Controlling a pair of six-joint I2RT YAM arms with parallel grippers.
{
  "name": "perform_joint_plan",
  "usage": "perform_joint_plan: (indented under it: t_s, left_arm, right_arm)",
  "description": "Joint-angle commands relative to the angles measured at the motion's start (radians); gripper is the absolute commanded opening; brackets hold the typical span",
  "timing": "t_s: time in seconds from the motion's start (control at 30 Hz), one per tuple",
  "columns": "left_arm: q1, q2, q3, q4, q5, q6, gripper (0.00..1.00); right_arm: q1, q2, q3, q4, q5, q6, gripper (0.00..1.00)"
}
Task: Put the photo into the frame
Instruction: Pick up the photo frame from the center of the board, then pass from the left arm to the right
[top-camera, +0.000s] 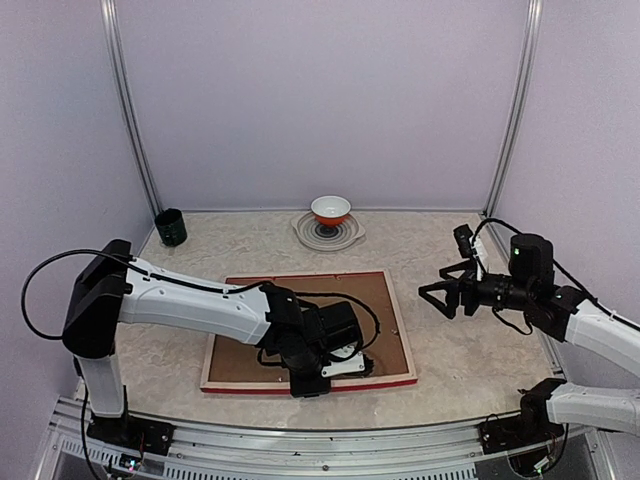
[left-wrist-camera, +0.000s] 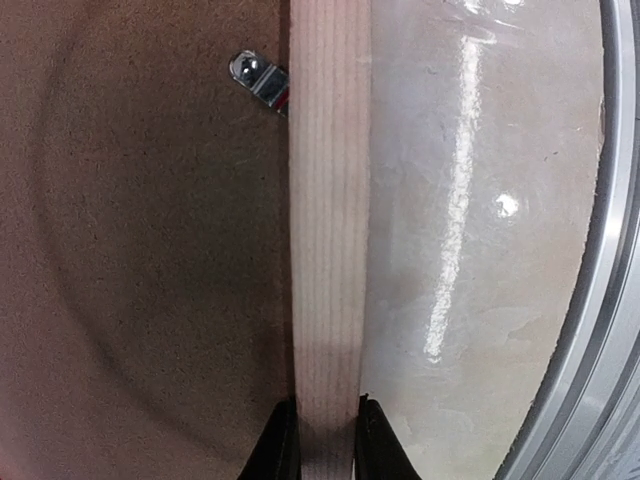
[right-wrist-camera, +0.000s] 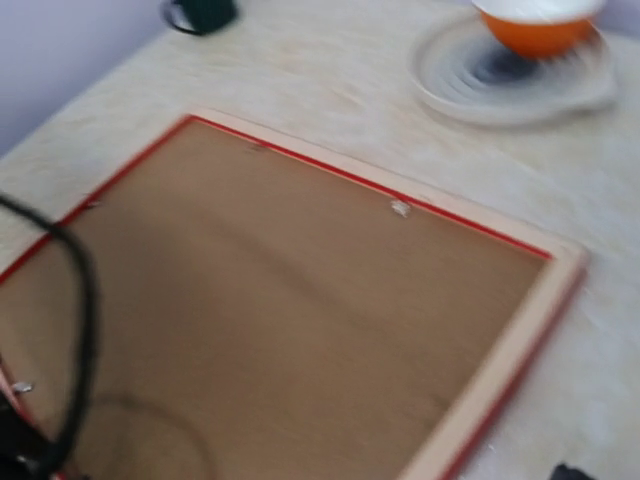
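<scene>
A large rectangular picture frame with pale wood back rails and red outer sides lay face down on the pale marbled worktop, in the middle of its width and close to the near edge. A plain brown backing board filled the frame's back. A small metal clip sat on the board just beside the near rail.

The left arm reached across the frame from the left. The left arm's fingers stood one on each side of that near pale rail, closed against it and gripping the frame. One finger was over the board and the other over the bare worktop.

The right arm's fingers hung spread wide open in the air above the right side of the worktop, pointing towards the frame, clear of it and holding nothing.

At the far left corner stood a dark green mug. Midway along the far edge, an orange bowl with a white inside rested on a pale round plate.
</scene>
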Motion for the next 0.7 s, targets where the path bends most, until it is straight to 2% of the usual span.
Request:
perform_joint_plan:
  t_s: [0.0,0.2,0.5,0.67]
  left_arm:
    - [0.015,-0.076,0.059,-0.042,-0.026,-0.030,0.00]
    - [0.025,-0.107,0.124,-0.096,-0.036,-0.035,0.00]
    - [0.053,-0.104,0.238,-0.195,-0.071,-0.037,0.00]
    - [0.061,-0.099,0.287,-0.230,-0.070,-0.034,0.00]
  right_arm:
    - [0.058,-0.053,-0.031,0.086,-0.011,-0.051,0.99]
    - [0.176,-0.077,0.005,0.055,0.036,-0.161,0.99]
    - [0.359,-0.049,0.231,-0.286,0.308,-0.359,0.99]
    - [0.445,-0.036,0.276,-0.391,0.403,-0.510,0.99]
